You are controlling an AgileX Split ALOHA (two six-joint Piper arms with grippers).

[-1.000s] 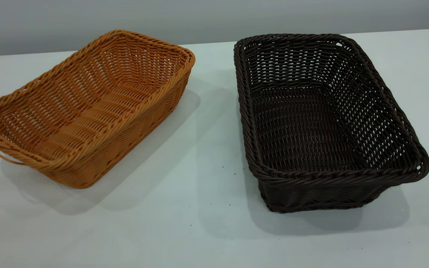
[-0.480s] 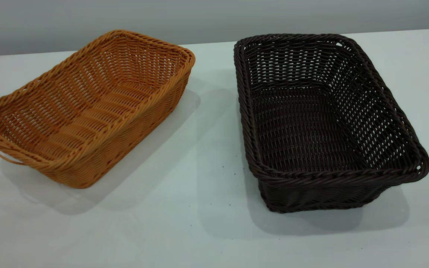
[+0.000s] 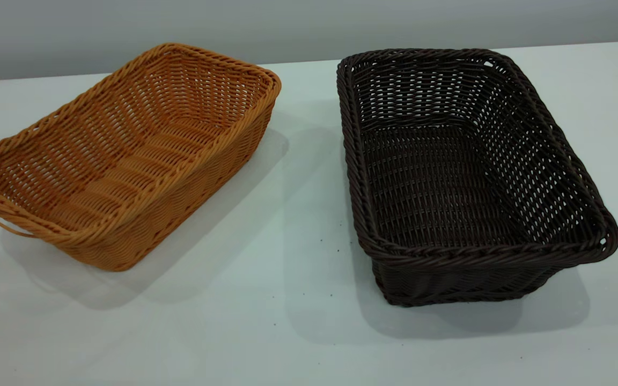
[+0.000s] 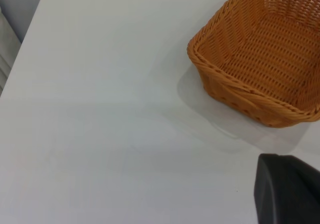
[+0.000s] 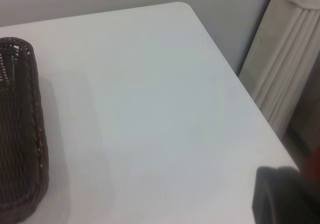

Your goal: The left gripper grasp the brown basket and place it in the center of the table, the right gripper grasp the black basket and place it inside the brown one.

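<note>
The brown basket (image 3: 126,155), orange-tan wicker, stands empty on the left of the white table (image 3: 298,300). The black basket (image 3: 459,171) stands empty on the right, apart from it. Neither arm shows in the exterior view. In the left wrist view one black finger (image 4: 287,189) of the left gripper shows, above bare table and well off from the brown basket (image 4: 265,58). In the right wrist view one black finger (image 5: 282,194) of the right gripper shows near the table's edge, far from the black basket (image 5: 20,134).
A grey wall (image 3: 309,21) runs behind the table. A pale ribbed panel (image 5: 285,68) stands beyond the table's edge in the right wrist view. Bare tabletop lies between the two baskets and in front of them.
</note>
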